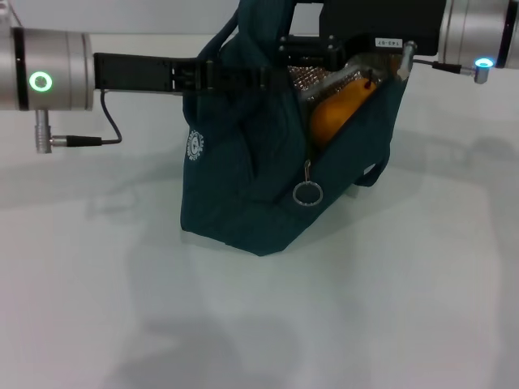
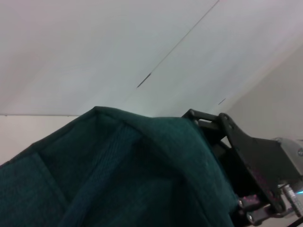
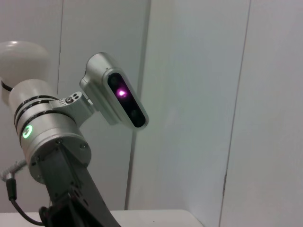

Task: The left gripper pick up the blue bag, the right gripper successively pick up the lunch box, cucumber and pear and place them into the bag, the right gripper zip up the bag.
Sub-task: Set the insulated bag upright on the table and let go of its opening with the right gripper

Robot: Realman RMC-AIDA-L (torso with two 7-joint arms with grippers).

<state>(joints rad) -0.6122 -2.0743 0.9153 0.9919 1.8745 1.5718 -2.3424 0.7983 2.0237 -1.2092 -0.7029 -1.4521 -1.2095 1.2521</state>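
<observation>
The blue bag (image 1: pixel 243 178) stands upright on the white table (image 1: pixel 259 324), toward the far middle, its bottom resting on the surface. The left gripper (image 1: pixel 231 74) reaches in from the left and grips the bag's upper edge, holding it up. The right gripper (image 1: pixel 324 50) comes in from the right, at the bag's open top; its claw is open. The pear (image 1: pixel 340 109) lies inside the bag, against the silver lining (image 1: pixel 312 77), showing through the open zipper. The ring pull (image 1: pixel 307 193) hangs low on the bag's near face.
</observation>
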